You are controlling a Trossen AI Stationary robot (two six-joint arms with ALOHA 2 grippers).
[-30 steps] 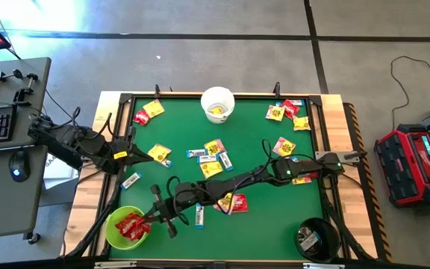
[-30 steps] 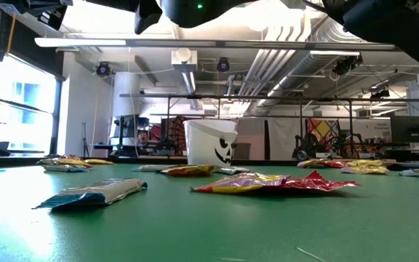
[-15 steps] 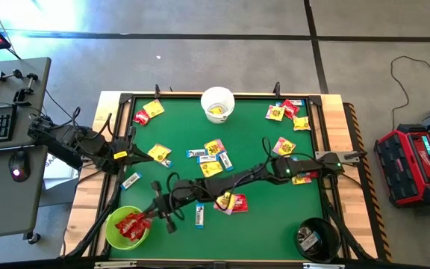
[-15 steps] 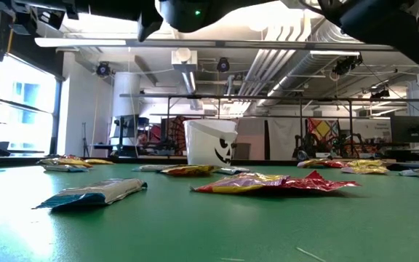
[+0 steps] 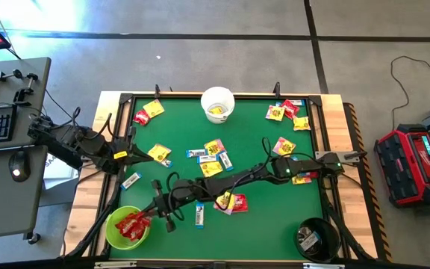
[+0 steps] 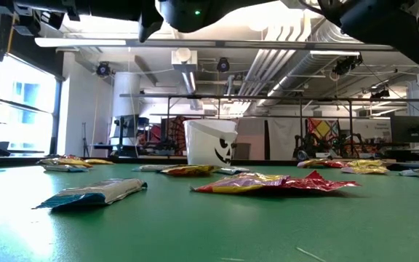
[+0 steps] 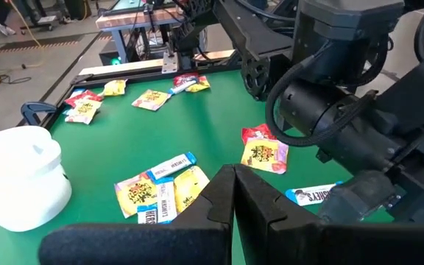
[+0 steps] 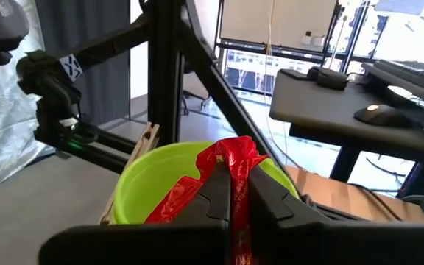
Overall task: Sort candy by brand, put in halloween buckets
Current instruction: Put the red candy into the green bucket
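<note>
The right gripper (image 8: 230,193) grasps a red packet (image 8: 223,165) over the green bucket (image 5: 125,228), the packet's long axis running along the fingers. The left gripper (image 7: 232,193) waits clenched, empty, at the surface's (image 5: 260,224) left edge.

Right arm (image 5: 230,183) spans mid-table; candy (image 5: 211,157) scattered around.

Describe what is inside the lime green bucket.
Red packets lie piled in the lime green bucket. Anything beneath them is covered and cannot be seen.

"HERSHEY'S" legible on white-blue bars (image 7: 166,205), (image 7: 311,195); no other txt readable.
</note>
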